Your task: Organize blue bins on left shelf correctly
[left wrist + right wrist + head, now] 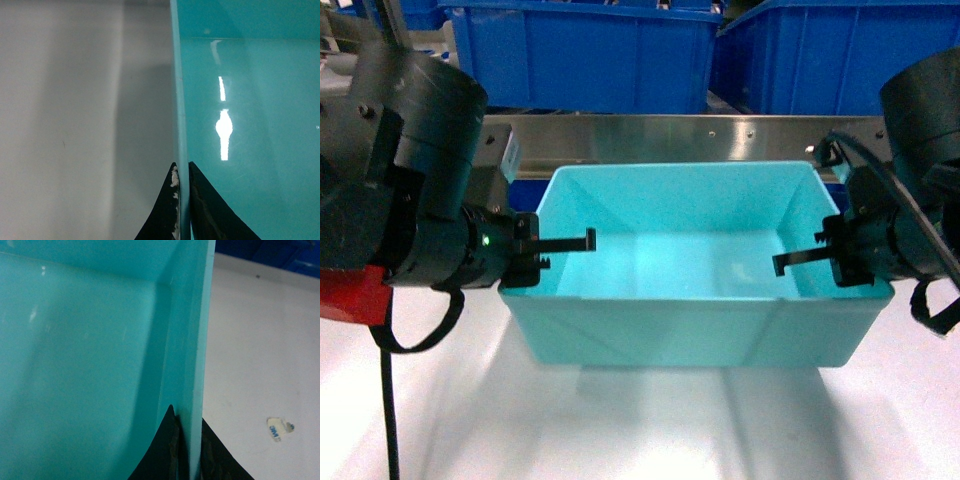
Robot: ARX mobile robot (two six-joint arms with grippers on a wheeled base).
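Note:
The light turquoise blue bin [690,300] is open-topped and empty, in the middle of the head view, in front of the shelf's steel rail [670,135]. My left gripper [545,250] is shut on the bin's left wall. In the left wrist view, the left gripper [183,200] has one black finger on each side of the rim [180,100]. My right gripper [820,258] is shut on the bin's right wall. The right wrist view shows that gripper [192,450] pinching the wall [200,340]. I cannot tell whether the bin rests on the tabletop.
Two darker royal-blue ribbed bins [580,50] [840,50] stand on the shelf just behind the rail. A white tabletop [650,430] lies under and in front of the turquoise bin. A small tape scrap [279,428] lies on the table right of the bin.

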